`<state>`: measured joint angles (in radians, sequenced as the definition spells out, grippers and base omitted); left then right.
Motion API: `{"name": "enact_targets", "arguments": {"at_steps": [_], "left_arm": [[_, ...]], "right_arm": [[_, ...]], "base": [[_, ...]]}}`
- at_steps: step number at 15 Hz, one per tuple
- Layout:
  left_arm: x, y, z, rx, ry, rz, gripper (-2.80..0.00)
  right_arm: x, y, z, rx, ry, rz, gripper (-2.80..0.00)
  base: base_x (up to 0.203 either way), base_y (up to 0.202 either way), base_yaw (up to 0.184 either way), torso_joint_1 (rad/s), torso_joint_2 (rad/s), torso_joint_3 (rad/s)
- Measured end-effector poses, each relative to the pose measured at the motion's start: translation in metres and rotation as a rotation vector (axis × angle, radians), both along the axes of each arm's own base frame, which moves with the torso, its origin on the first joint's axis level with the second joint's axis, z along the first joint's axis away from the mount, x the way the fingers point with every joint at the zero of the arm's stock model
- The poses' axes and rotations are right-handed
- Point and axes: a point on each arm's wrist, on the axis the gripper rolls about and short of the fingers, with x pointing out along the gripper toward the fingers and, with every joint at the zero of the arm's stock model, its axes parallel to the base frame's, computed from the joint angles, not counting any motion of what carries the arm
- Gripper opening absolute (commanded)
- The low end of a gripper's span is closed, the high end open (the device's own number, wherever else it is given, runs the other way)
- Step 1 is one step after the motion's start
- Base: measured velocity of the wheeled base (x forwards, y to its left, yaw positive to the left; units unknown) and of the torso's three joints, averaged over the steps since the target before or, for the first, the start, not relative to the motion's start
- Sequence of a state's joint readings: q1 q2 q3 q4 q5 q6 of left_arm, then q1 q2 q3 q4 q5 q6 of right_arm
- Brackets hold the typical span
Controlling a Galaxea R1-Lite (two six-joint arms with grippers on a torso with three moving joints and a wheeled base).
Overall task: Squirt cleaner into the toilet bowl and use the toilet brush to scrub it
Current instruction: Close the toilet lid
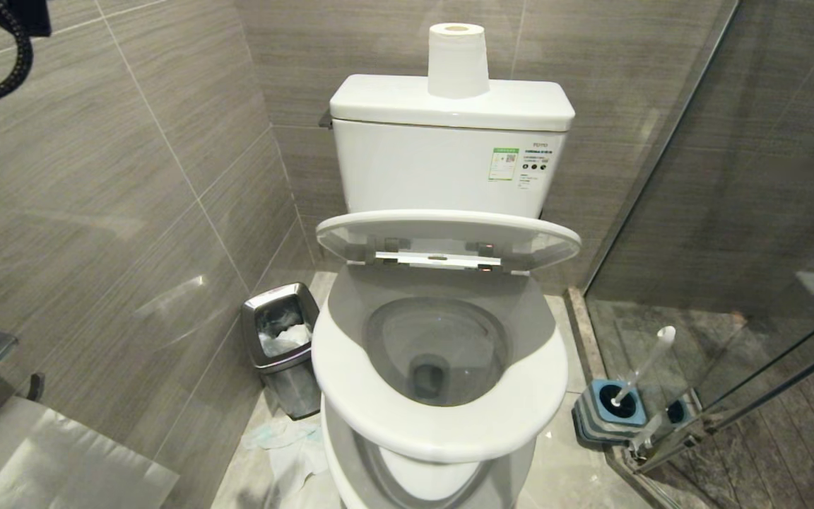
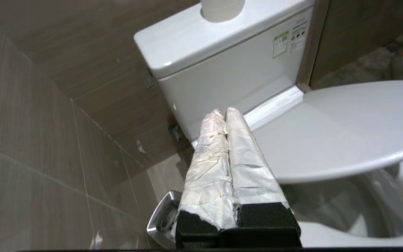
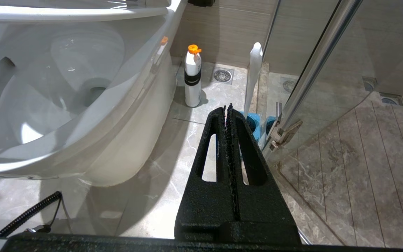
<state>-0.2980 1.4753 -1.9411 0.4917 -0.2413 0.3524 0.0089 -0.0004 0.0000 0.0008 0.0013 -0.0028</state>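
From my head camera, the large white glossy ceramic toilet bowl [image 1: 442,353] sits square before me, its seat and its lid [image 1: 447,239] only part raised, leaning out over the back of the basin. Only a bit of my left arm shows here. The slim white straight-handled toilet brush [image 1: 644,369] stands tilted in its square blue-topped holder [image 1: 610,410] on the floor to my right, against the glass shower door [image 1: 767,212]. A white paper roll [image 1: 457,60] rests on the tank and a small steel waste bin [image 1: 281,346] stands at my left, with crumpled paper on the marble floor [image 1: 562,481] beside it.

From my left wrist, my left gripper [image 2: 226,111], its fingers wrapped in pale tape, is pressed together and empty, hovering by the lid's edge near the tank. I judge the lid needs pushing fully upright first; I should slip in under its rim and lift gently so it does not drop back.

From my right wrist, my right gripper [image 3: 227,109] is likewise closed on nothing, low beside the bowl's outside. Ahead stands a white cleaner bottle with an orange cap [image 3: 192,75], upright on the grey tiles by the bowl's base, the brush just beyond. The glossy floor looks slippery, and the corner is tight
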Motion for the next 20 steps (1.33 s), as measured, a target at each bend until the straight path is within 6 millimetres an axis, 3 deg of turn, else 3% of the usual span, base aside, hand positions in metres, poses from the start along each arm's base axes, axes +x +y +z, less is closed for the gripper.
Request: {"name": "enact_targets", "arguments": {"at_steps": [10,12,16,20], "left_arm": [[0.038,-0.068,-0.03,0.196,-0.001,-0.065,-2.8],[0.046,-0.082,-0.043,0.274,0.009,-0.104,-2.8],[0.052,-0.104,-0.09,0.447,0.157,-0.2,-2.8],[0.058,-0.117,-0.103,0.609,0.113,-0.273,-2.8]], "right_arm": [[0.0,0.0,0.0,0.0,0.0,0.0,-2.8],[0.0,0.0,0.0,0.0,0.0,0.0,-2.8],[0.0,0.0,0.0,0.0,0.0,0.0,-2.8],[0.0,0.0,0.0,0.0,-0.001,0.0,-2.8]], "base": [[0.0,0.0,0.0,0.0,0.0,0.0],[0.0,0.0,0.0,0.0,0.0,0.0],[0.0,0.0,0.0,0.0,0.0,0.0],[0.0,0.0,0.0,0.0,0.0,0.0]]}}
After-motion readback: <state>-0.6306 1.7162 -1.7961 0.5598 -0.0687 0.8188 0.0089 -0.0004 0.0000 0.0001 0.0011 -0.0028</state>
